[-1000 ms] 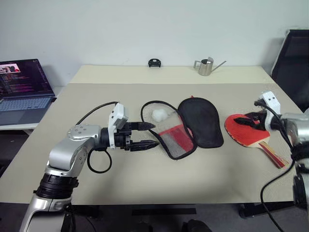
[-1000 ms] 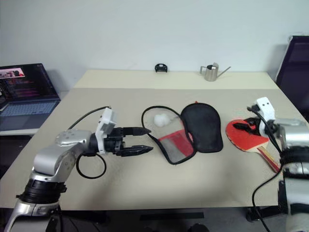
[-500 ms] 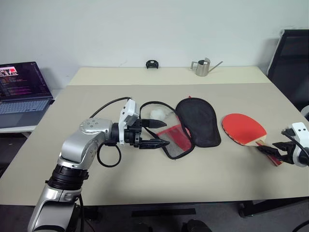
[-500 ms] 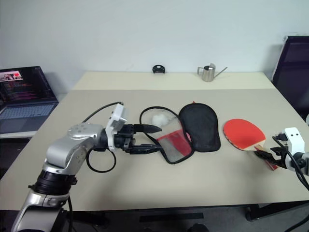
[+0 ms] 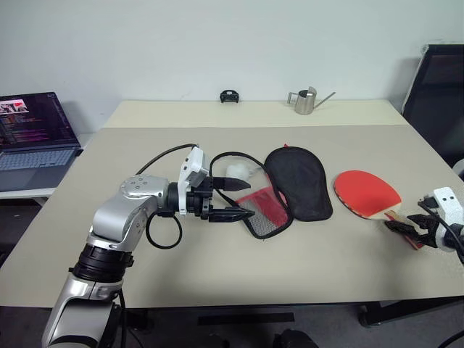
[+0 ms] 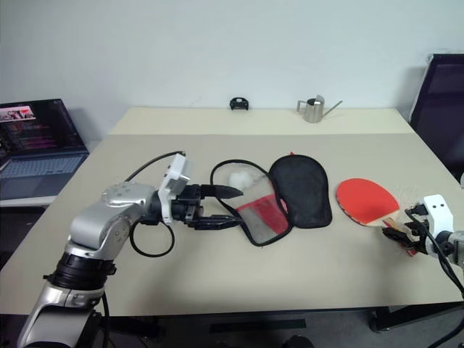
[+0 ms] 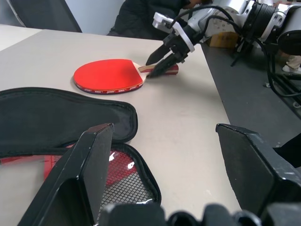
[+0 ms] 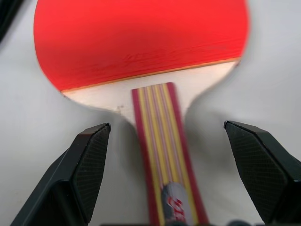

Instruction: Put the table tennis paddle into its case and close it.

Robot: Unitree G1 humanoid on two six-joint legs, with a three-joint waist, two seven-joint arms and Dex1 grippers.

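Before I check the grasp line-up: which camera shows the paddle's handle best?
The right wrist view: the paddle's handle runs straight up between the open right gripper, stripes plain. The head views show it small at the table's right edge, partly behind that gripper. The left wrist view shows it far off, mostly hidden.

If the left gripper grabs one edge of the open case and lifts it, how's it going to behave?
The case looks like soft fabric, lying flat with both halves splayed, so it would probably sag and fold rather than hold its shape. Its mesh pocket and thin flap suggest it is light. The other half would likely dangle.
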